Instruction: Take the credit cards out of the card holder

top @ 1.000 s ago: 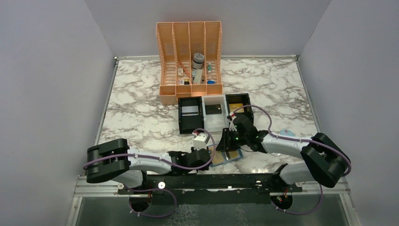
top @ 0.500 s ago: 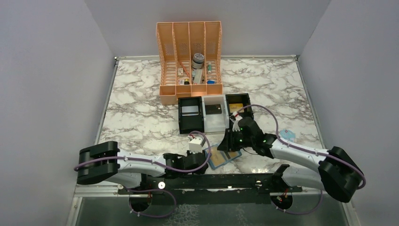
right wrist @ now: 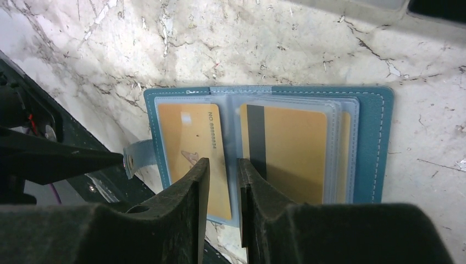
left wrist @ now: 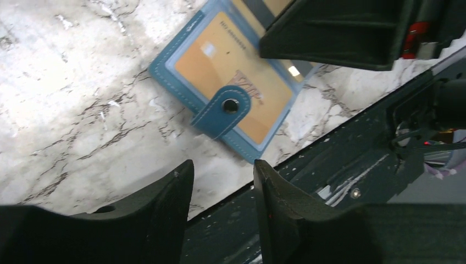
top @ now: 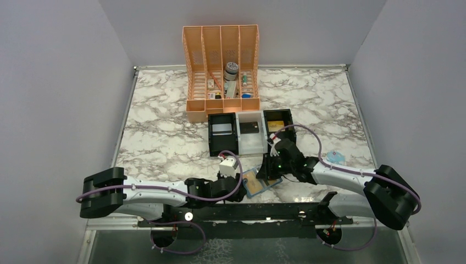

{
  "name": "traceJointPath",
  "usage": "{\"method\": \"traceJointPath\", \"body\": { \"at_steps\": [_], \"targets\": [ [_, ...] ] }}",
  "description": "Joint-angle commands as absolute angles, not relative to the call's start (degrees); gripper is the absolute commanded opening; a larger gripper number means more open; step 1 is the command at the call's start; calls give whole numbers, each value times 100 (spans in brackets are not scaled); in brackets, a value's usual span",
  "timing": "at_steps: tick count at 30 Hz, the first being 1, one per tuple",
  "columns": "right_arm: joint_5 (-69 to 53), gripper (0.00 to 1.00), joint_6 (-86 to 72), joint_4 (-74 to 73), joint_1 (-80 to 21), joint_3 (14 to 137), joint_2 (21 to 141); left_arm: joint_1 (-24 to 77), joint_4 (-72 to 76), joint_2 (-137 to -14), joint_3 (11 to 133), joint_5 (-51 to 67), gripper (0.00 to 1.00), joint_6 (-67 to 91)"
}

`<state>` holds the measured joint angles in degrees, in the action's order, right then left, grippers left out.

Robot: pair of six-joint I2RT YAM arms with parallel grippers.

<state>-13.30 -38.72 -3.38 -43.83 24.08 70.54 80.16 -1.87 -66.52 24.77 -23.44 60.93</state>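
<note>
Left pincer (left wrist: 222,165) hovers beside the card holder (right wrist: 373,143), gaping empty; right pincer (right wrist: 222,162) poised above it, narrowly parted, seemingly empty.

One line of print can be partly read. It stands on the gold credit card (right wrist: 189,148) in the left pocket of the open blue card holder (right wrist: 375,137): the capitals "NO", then a row of digits too blurred to tell apart. In the right wrist view the line runs down the card's right edge; in the left wrist view it runs along the card's upper edge. Beneath it the card bears a small darker emblem or script, unreadable. The second gold card (right wrist: 299,157), in the right pocket, shows only a black stripe. Labels on the small things in the orange rack (top: 221,71) at the far side of the table (top: 159,137) are too small to read.
</note>
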Motion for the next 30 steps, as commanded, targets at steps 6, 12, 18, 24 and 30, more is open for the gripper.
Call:
{"method": "traceJointPath", "body": {
  "at_steps": [6, 12, 18, 24, 30],
  "targets": [
    [-861, 26, -3810, -533, -4412, 2292, 7352, 8061, 58, -7610, 3080, -2747, 48, 6254],
    [-991, 25, -3945, -578, -4411, 2188, 7267, 8054, 425, -8337, 3120, -3249, 46, 6502],
    [-1009, 25, -3864, -899, -4412, 2126, 6857, 8055, 478, -9041, 3274, -3553, 32, 6807],
    [-1267, 23, -3942, -673, -4412, 1980, 6714, 8190, 348, -9139, 3082, -3647, 22, 7337],
    [-1792, 16, -4400, 223, -4405, 1681, 6636, 8265, 315, -9338, 3159, -3548, 18, 7257]
  ]
}}
